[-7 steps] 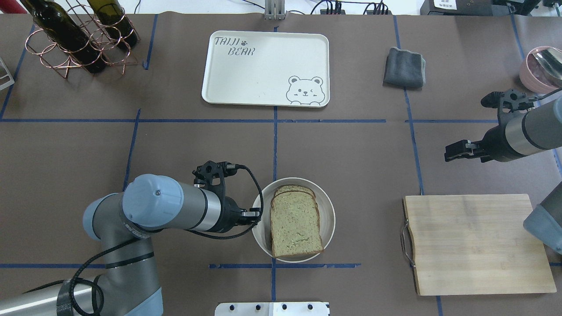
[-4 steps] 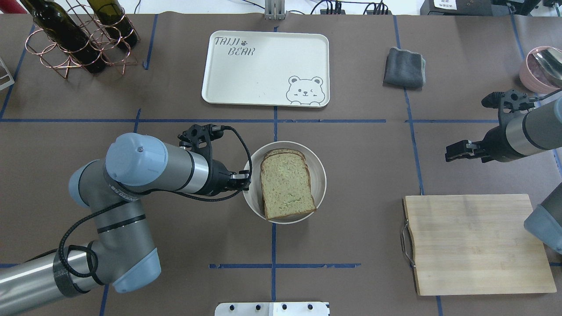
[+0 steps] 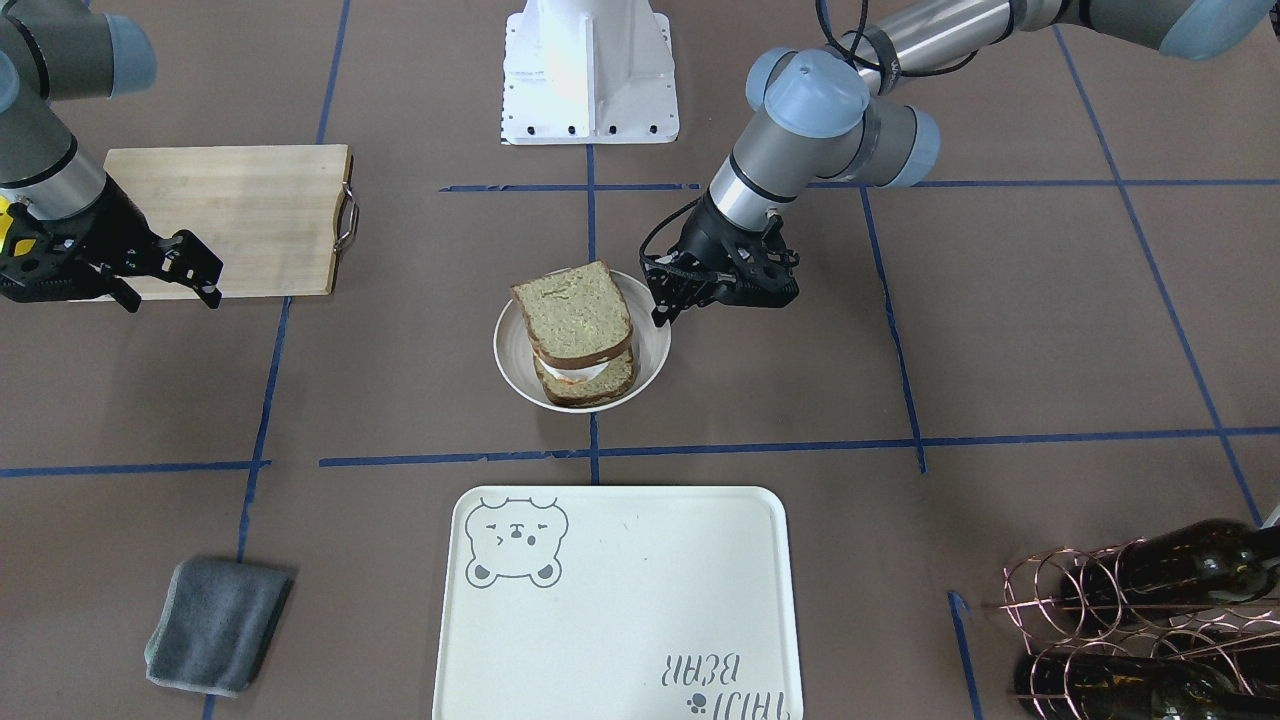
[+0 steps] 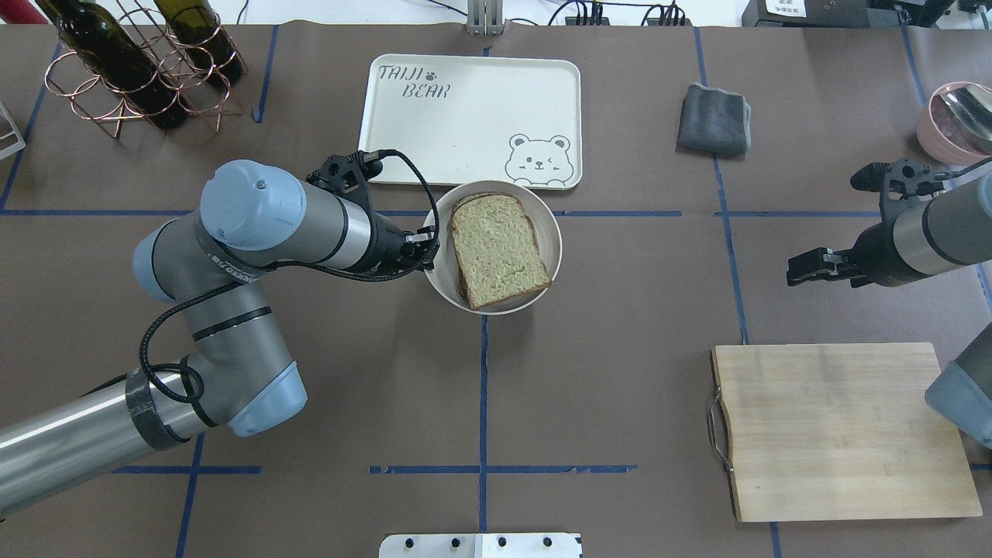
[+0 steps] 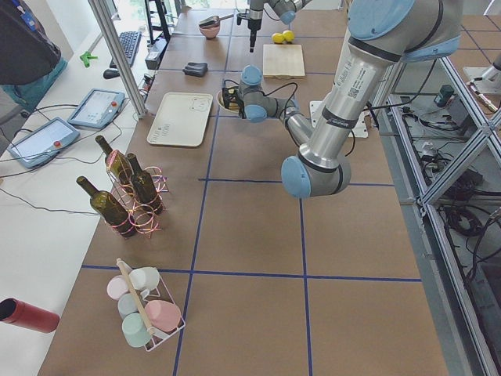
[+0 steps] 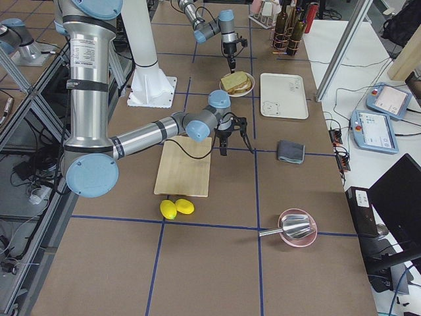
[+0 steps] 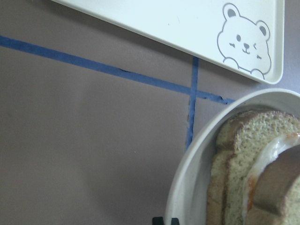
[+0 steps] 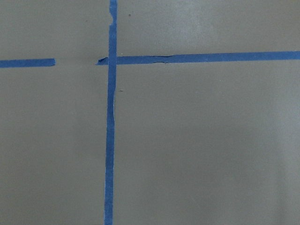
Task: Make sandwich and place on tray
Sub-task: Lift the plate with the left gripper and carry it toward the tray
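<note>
The sandwich (image 4: 498,249), two greenish-tan slices with a white egg between them, lies in a white bowl (image 4: 552,232). My left gripper (image 4: 428,246) is shut on the bowl's left rim and holds it just before the near edge of the cream bear tray (image 4: 465,116). In the front view the sandwich (image 3: 575,322) sits in the bowl (image 3: 510,355) with the left gripper (image 3: 662,303) at the rim; the tray (image 3: 620,600) lies bare. My right gripper (image 4: 798,271) is open and empty over the table at the right, as the front view (image 3: 170,285) also shows.
A wooden cutting board (image 4: 841,430) lies at the near right. A grey cloth (image 4: 714,118) is right of the tray. A copper rack with wine bottles (image 4: 139,66) stands at the far left. A pink bowl (image 4: 957,116) is at the far right.
My left gripper has carried the bowl with the sandwich away from the robot, from the near middle of the table up to the tray's near edge. The right arm has barely moved.
</note>
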Motion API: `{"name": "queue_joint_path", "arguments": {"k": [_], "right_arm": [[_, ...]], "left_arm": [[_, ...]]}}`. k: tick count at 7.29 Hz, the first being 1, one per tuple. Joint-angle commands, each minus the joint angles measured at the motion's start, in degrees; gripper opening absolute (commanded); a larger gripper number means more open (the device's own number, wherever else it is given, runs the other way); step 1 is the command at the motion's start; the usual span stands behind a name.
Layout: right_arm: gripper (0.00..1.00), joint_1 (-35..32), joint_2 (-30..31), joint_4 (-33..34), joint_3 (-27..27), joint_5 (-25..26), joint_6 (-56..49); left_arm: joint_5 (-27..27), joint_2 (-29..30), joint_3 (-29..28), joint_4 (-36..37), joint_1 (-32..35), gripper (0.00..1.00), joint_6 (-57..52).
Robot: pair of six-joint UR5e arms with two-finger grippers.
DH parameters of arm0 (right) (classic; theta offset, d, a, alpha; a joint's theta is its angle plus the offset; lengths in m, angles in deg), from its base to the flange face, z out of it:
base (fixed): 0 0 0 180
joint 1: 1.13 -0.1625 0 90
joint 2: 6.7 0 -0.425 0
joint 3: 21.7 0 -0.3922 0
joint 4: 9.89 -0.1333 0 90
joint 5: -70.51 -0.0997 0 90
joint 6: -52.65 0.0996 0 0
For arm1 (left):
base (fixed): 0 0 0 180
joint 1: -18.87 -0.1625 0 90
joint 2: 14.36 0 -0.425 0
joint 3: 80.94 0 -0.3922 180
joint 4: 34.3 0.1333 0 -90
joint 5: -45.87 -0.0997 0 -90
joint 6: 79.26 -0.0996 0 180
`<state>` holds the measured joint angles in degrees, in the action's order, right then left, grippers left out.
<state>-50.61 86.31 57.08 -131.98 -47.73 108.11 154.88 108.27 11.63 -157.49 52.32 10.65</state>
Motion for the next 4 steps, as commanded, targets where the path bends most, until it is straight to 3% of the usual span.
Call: {"name": "queue_joint_path", "arguments": {"k": [1,4], "right_arm": [[1.00,0.0,0.4,0.0,0.0,0.1,0.0],[1.00,0.0,0.5,0.0,0.1,0.0,-0.1]], "left_arm": [[1.0,0.6,-0.8,-0.3,0.7,0.00,10.3],[1.0,1.7,-3.3,-2.7,0.8,0.00,26.6]]}}
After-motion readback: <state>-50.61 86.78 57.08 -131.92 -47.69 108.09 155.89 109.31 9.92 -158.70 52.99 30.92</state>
